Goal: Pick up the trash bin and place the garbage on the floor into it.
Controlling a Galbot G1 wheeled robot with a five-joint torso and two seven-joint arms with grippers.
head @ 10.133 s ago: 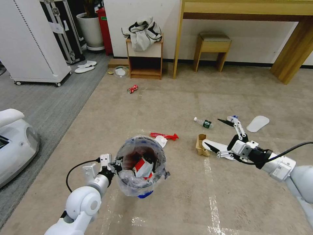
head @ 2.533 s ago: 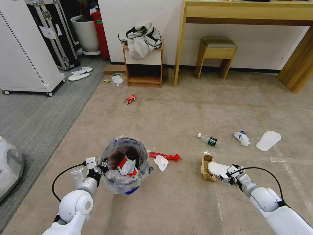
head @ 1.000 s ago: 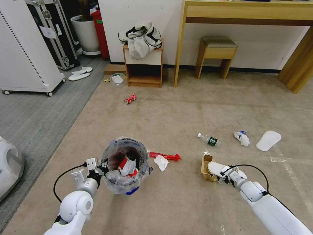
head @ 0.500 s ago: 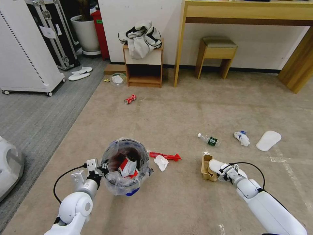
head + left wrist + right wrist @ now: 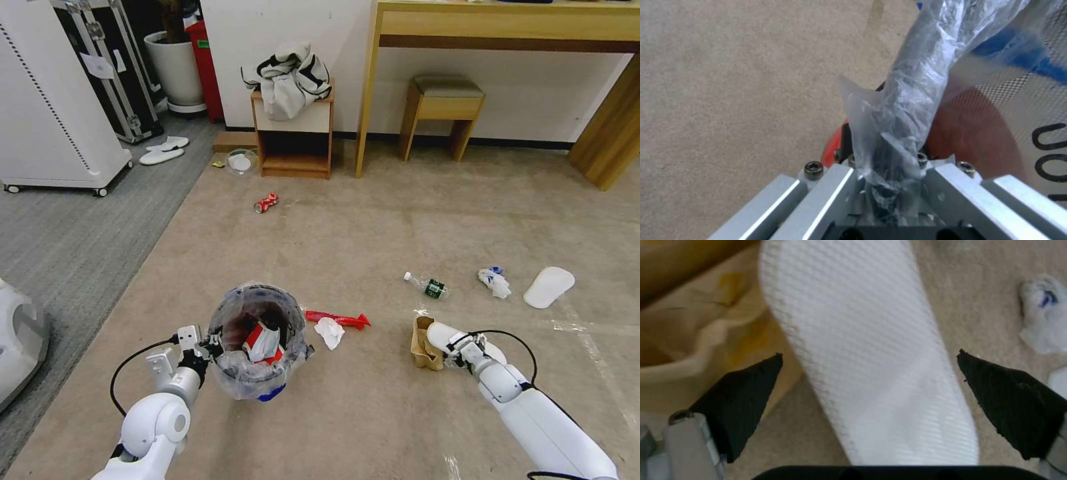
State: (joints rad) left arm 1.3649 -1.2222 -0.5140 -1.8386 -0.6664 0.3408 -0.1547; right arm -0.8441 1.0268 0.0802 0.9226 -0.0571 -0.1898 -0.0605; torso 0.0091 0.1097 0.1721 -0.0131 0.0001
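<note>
My left gripper [image 5: 202, 347] [image 5: 887, 166] is shut on the bag-lined rim of the blue and red trash bin [image 5: 257, 373] [image 5: 978, 133], which holds red wrappers. My right gripper [image 5: 455, 344] [image 5: 869, 360] is open low over a flat white slipper [image 5: 440, 335] [image 5: 862, 323], one finger on each side. A brown carton [image 5: 421, 345] [image 5: 693, 323] touches that slipper. On the beige floor [image 5: 373, 220] lie a red wrapper [image 5: 337, 319], a white tissue [image 5: 329, 331], a bottle [image 5: 427, 286], a blue-marked tissue [image 5: 495, 281] [image 5: 1042, 316], another slipper [image 5: 549, 287] and a crushed can [image 5: 267, 202].
A wooden shelf [image 5: 293, 143] with a jacket [image 5: 288, 79], a stool [image 5: 440, 110] and a table leg [image 5: 365, 93] line the far wall. Grey carpet [image 5: 73, 227], a white cabinet [image 5: 47, 113] and a white machine [image 5: 17, 340] are on the left.
The right gripper has come down a long way to the slipper. The left gripper and the bin have hardly moved.
</note>
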